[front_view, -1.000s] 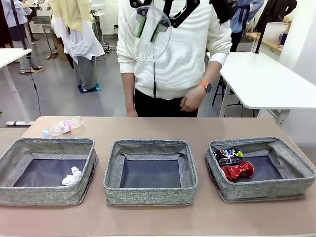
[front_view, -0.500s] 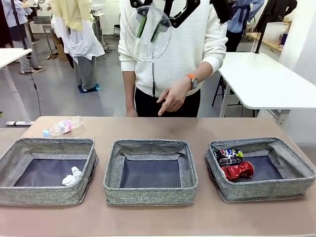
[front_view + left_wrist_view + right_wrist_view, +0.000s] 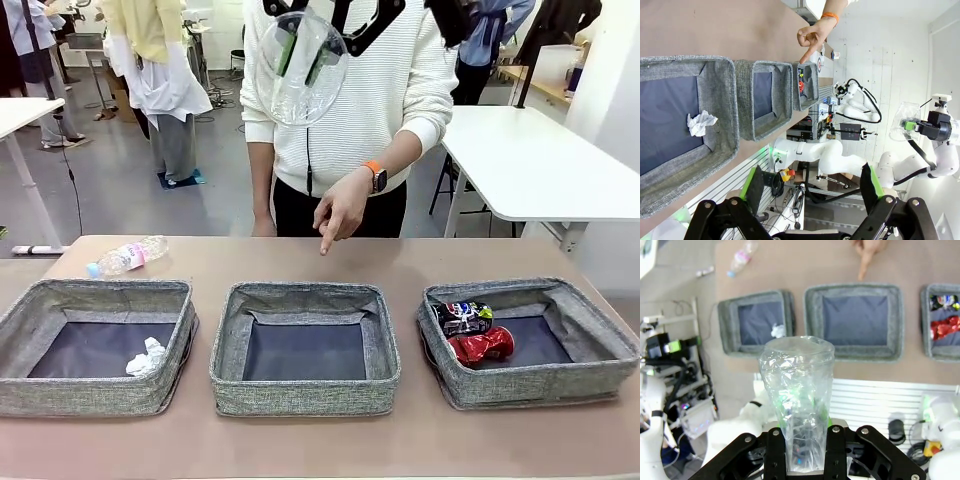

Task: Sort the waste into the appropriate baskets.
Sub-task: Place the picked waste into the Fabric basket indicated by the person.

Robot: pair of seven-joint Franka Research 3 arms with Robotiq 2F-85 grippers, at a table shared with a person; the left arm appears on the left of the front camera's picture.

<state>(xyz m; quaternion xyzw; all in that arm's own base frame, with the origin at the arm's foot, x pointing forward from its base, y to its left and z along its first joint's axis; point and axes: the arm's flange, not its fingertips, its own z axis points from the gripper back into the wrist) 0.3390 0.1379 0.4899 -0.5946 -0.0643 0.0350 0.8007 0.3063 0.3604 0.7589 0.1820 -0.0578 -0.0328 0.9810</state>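
Cup (image 3: 301, 68), clear plastic and crinkled, hangs high above the far side of the table (image 3: 320, 445) in the front view, pinched between the green pads of the right gripper (image 3: 305, 55). From the right wrist camera the same cup (image 3: 797, 400) rises out of that gripper (image 3: 801, 450), its open mouth pointing away, with the three baskets far below it.

Three grey woven baskets sit in a row along the near part of the table. The left basket (image 3: 40, 395) holds a small crumpled paper ball (image 3: 147, 357) near its right wall. The middle basket (image 3: 305, 395) shows its dark lining. The right basket (image 3: 590, 375) holds a dark blue can (image 3: 462, 317) and a dented red can (image 3: 482, 346), both lying close to its left wall, the blue one farther back.

A clear bottle (image 3: 127, 257) with a pink label and blue cap lies on its side on the table beyond the left basket, near the far left corner.

A person stands at the far edge, and their hand (image 3: 341, 207) points a finger down toward the table just behind the middle basket.

In the left wrist view the left gripper (image 3: 812, 187) has its fingers spread wide with nothing between them, well off to the side of the baskets.
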